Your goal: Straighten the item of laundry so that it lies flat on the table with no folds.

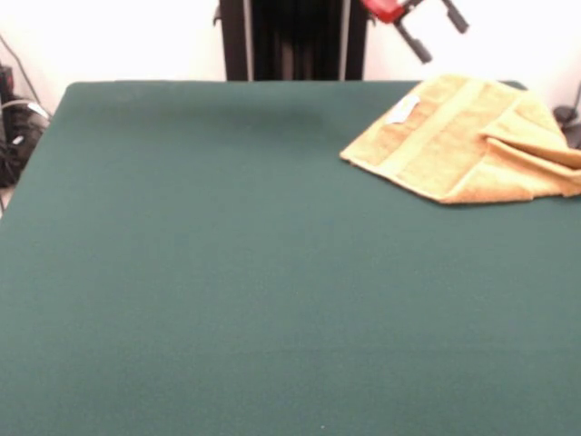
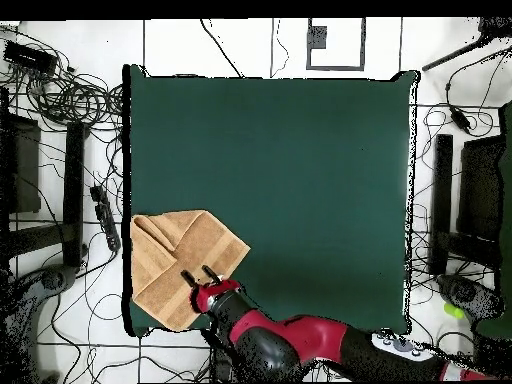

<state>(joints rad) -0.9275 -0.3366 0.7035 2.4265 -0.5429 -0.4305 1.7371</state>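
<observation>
Towel (image 1: pixel 454 141), golden-orange terry cloth: located at about the 2 o'clock corner of the table (image 1: pixel 227 272) in the front view, and at about 8 o'clock in the overhead view (image 2: pixel 180 262), its outer edge reaching the table's side edge. Condition: not flat; one end is folded over itself in thick creased layers, the rest lying smooth with one woven band (image 1: pixel 436 132) showing. Small white tag (image 1: pixel 404 109) visible near the far hem. Table: dark green cloth cover, otherwise bare. Gripper (image 2: pixel 197 274): red-and-black, raised over the towel's near-robot edge in the overhead view, appearing at the top edge (image 1: pixel 434 29) of the front view; its two black fingers (image 2: pixel 188 278) stand apart with nothing between them. The fingertips do not touch the cloth.
</observation>
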